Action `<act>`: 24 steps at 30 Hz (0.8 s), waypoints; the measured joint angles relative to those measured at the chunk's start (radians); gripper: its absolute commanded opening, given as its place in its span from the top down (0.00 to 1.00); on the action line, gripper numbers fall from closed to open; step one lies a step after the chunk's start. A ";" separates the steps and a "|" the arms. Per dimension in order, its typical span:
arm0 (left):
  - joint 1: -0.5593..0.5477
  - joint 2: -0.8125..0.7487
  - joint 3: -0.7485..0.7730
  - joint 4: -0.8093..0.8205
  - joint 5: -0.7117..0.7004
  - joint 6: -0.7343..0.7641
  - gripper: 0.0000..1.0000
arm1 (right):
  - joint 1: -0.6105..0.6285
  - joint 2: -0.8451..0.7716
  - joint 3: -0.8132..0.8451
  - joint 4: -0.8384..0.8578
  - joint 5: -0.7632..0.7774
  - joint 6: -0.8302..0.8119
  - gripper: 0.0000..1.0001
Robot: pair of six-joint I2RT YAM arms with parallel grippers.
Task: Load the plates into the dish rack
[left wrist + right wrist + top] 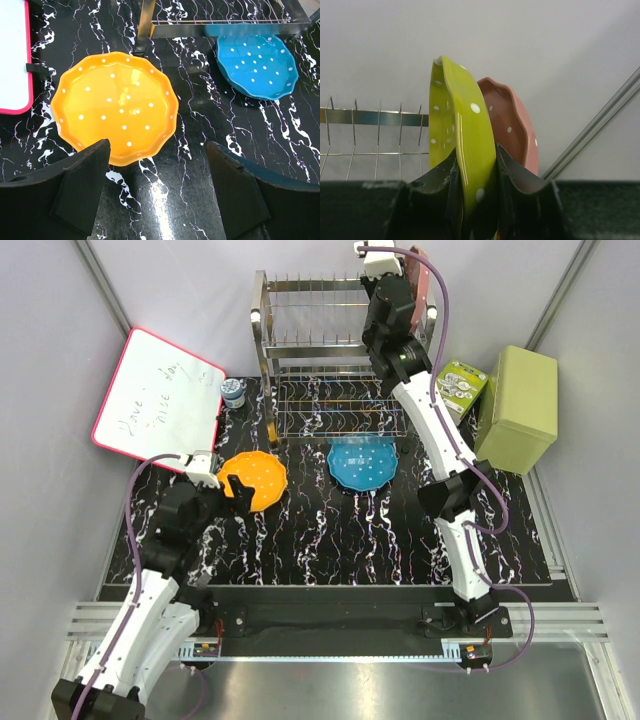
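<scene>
Your right tool (475, 157) pinches the yellow-green plate (457, 120) upright at the dish rack (320, 340), beside the pink plate (512, 125); your left tool (156, 150) hangs spread by the orange plate (117, 107) on the counter (190, 200)

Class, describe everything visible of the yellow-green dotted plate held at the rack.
The yellow-green scalloped plastic plate is glossy, with small white dots and a wavy rim. It stands on edge, nearly upright, its lower part clamped between the right gripper's dark fingers. A pink dotted plate stands just behind it; contact cannot be told. The metal wire dish rack's rails show to its left.
</scene>
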 measured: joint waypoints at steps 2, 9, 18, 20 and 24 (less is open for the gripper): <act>0.000 0.000 0.000 0.000 0.003 0.000 0.17 | -0.004 0.012 0.009 0.013 0.010 0.006 1.00; 0.000 0.000 0.000 0.000 0.005 0.000 0.17 | -0.021 0.046 0.018 0.083 0.015 0.026 0.83; 0.000 0.000 -0.002 0.004 0.010 -0.001 0.16 | -0.018 0.052 -0.006 0.126 0.003 0.010 0.53; 0.000 0.000 -0.008 0.014 0.011 -0.001 0.16 | -0.015 0.045 -0.038 0.136 0.000 0.003 0.53; 0.000 0.000 -0.021 0.017 0.014 -0.002 0.16 | -0.007 0.032 -0.072 0.150 0.010 -0.022 0.52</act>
